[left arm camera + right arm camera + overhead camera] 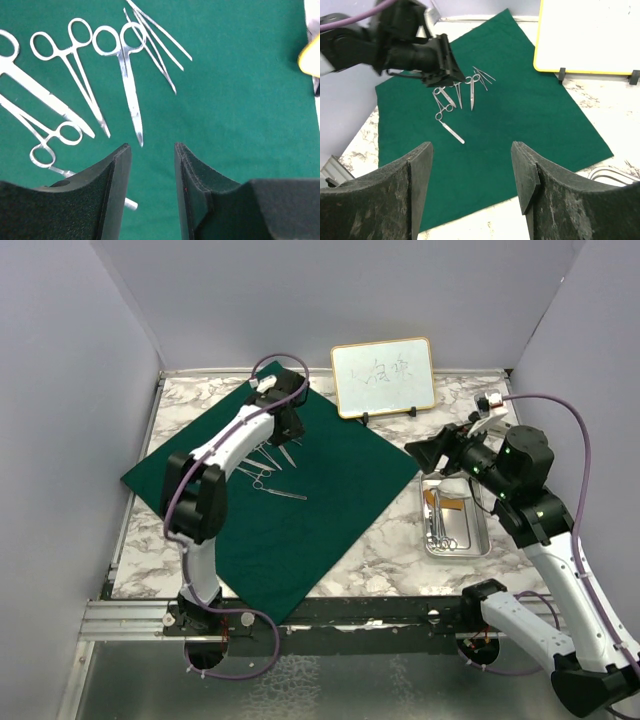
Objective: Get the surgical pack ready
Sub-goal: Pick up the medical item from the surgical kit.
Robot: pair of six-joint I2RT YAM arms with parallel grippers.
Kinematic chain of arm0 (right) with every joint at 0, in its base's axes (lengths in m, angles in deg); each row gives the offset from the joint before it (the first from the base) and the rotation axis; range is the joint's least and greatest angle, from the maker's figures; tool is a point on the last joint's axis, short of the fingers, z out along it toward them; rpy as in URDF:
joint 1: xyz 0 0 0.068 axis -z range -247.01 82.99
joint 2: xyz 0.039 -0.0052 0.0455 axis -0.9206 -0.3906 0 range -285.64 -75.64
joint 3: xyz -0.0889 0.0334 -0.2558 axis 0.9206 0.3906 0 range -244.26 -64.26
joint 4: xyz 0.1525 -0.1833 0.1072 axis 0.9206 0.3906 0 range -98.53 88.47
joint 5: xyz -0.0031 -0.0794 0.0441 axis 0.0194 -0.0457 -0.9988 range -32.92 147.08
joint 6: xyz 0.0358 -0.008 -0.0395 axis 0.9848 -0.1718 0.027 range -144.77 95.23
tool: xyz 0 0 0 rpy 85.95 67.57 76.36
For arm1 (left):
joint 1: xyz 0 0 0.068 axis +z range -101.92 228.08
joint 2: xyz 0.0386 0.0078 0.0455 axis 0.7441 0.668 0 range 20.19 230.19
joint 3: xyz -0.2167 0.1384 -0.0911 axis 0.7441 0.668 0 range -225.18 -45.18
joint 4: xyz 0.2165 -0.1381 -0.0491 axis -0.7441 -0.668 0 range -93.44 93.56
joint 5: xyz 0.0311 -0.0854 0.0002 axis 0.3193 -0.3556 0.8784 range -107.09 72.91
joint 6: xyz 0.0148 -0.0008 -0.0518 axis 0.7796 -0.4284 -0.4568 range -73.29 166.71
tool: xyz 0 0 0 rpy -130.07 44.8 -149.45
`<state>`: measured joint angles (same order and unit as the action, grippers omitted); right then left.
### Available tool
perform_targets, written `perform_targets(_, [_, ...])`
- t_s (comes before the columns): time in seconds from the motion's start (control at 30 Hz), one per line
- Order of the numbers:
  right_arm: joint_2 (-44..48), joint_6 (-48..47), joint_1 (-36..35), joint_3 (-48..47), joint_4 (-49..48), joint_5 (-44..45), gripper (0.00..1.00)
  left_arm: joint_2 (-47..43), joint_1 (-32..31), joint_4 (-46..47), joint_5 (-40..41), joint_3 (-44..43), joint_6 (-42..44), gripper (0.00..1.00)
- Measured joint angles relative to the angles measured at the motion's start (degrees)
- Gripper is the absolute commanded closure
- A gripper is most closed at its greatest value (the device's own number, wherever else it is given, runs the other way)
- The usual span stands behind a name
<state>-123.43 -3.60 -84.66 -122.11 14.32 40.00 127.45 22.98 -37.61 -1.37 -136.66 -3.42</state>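
Left gripper [150, 146] hovers over silver instruments [125, 80] fanned out on the green cloth [240, 100], its jaws slightly parted and empty. Right gripper [472, 146], jaws wide and holding nothing, hangs near the steel tray [457, 553], which sits just beside the cloth on the marble table [390, 550].

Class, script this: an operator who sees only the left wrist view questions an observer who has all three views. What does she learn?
Operator: Instruments lie on the green cloth below the left end effector. Where is the tray?
Observer: The steel tray sits on the marble table, off the cloth's right edge.
Operator: Is it empty?
Observer: No, ring-handled tools lie in it.
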Motion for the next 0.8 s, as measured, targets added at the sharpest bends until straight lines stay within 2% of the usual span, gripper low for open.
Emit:
perform_targets(0.17, [0.85,-0.02,0.0,1.51,-1.03,-0.15,0.36,12.02,1.68,-3.04,0.15,-10.91,-2.75,0.66])
perform_targets(0.33, [1.09,-0.46,0.0,2.89,-1.03,-0.13,0.36,20.48,2.91,-5.07,-1.86,-18.25,-5.86,0.66])
perform_targets(0.57, [1.09,-1.22,0.0,3.5,-1.11,-0.11,0.36,25.33,3.23,-5.95,-2.82,-23.15,-8.63,0.67])
perform_targets(0.8, [1.11,-1.57,0.0,4.02,-1.22,-0.13,0.36,26.27,3.23,-7.06,-3.1,-23.45,-11.47,0.76])
